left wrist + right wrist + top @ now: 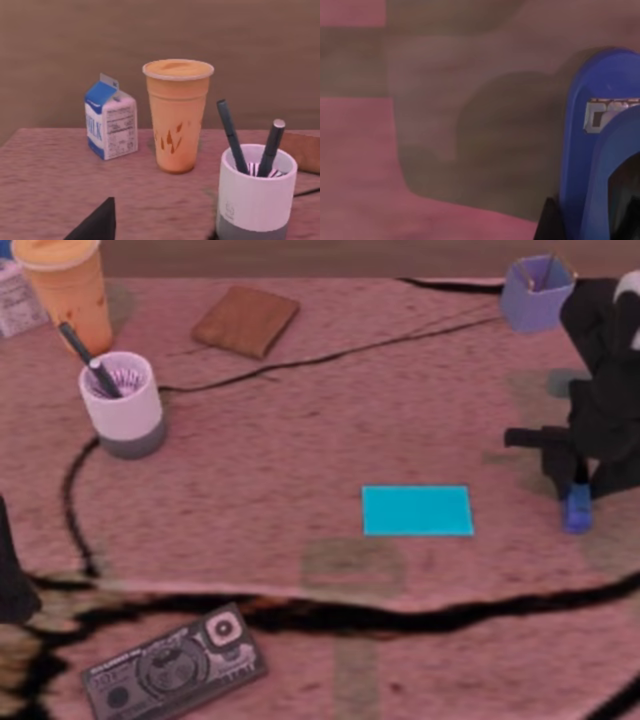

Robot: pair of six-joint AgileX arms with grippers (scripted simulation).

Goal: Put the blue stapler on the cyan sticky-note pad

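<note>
On the left stand one smooth orange cup (177, 115), one milk carton (111, 123) with the word "MILK", and one white cup (122, 404) with two pens. The flat cyan sticky-note pad (417, 510) lies in the middle. On the right, the right gripper (580, 492) is over the glossy blue stapler (577, 510), well apart from the pad; its fingers hold it.
</note>
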